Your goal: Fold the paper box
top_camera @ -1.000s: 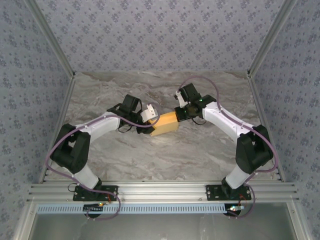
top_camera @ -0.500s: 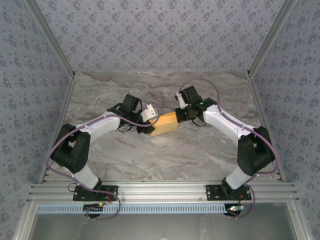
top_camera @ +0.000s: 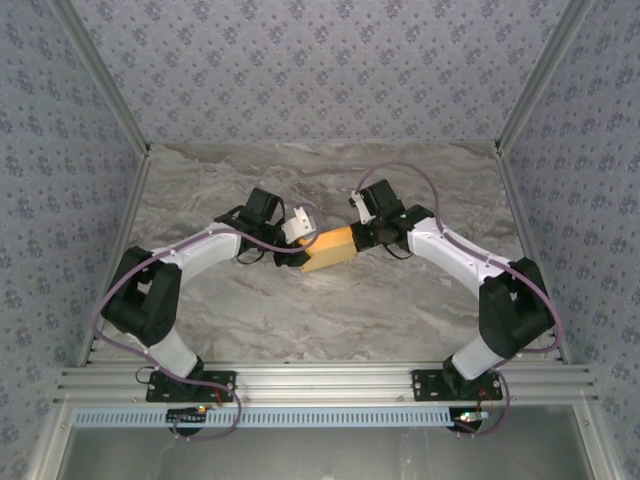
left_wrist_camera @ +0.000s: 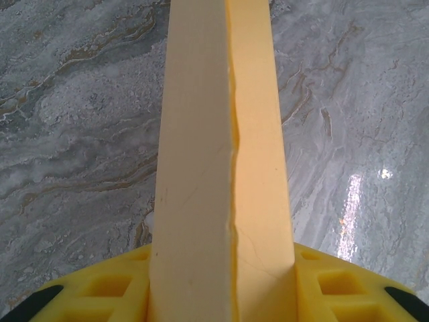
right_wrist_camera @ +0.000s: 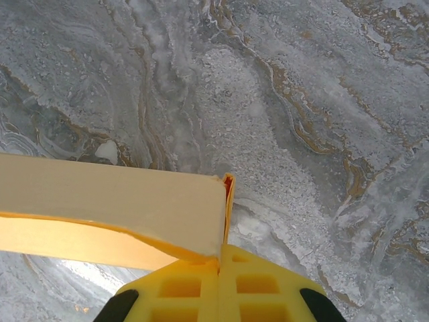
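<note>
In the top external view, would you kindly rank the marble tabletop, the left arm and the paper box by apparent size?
Largest: marble tabletop.
Then: left arm, though it sits nearer the camera.
Smallest: paper box.

The paper box (left_wrist_camera: 221,168) is matt, yellow-orange card; the smooth counter (left_wrist_camera: 80,134) gleams like polished grey marble.
</note>
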Tool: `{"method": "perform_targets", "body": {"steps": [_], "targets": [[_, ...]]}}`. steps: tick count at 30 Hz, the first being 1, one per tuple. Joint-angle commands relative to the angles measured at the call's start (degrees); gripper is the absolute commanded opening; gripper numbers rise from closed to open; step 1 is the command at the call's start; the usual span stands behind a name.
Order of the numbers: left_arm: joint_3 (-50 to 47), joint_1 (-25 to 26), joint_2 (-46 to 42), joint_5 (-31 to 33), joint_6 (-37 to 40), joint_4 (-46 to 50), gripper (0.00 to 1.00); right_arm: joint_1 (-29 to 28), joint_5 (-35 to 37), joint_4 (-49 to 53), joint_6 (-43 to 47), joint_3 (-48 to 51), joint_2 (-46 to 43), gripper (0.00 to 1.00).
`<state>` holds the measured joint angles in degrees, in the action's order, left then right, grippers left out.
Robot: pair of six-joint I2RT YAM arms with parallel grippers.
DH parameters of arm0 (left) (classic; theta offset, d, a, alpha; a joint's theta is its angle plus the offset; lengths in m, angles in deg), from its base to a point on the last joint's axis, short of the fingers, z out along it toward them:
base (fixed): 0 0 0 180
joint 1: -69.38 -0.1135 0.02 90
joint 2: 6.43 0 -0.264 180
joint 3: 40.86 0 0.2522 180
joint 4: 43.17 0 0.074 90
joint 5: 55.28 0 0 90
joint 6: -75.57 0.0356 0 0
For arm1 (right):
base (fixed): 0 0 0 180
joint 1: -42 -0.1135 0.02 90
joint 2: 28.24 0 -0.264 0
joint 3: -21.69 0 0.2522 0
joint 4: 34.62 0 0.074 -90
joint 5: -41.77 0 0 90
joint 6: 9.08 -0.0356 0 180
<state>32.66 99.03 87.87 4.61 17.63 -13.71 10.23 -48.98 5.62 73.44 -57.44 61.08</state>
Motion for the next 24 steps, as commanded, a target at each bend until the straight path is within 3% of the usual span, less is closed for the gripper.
{"method": "perform_targets", "body": {"steps": [1, 16, 24], "targets": [[1.3, -0.5, 1.0, 2.9, -1.3, 2.7, 0.41, -0.6, 1.0, 2.7, 0.6, 1.2, -1.7, 0.01], [1.0, -1.0, -3.5, 1.5, -5.2, 2.3, 0.68, -1.9, 3.5, 3.5, -2.7, -1.0, -2.0, 0.01], [-3.2, -0.9, -11.0, 2.5, -14.8, -1.1, 0.71, -2.1, 3.9, 3.7, -3.2, -1.1, -1.9, 0.01]]}}
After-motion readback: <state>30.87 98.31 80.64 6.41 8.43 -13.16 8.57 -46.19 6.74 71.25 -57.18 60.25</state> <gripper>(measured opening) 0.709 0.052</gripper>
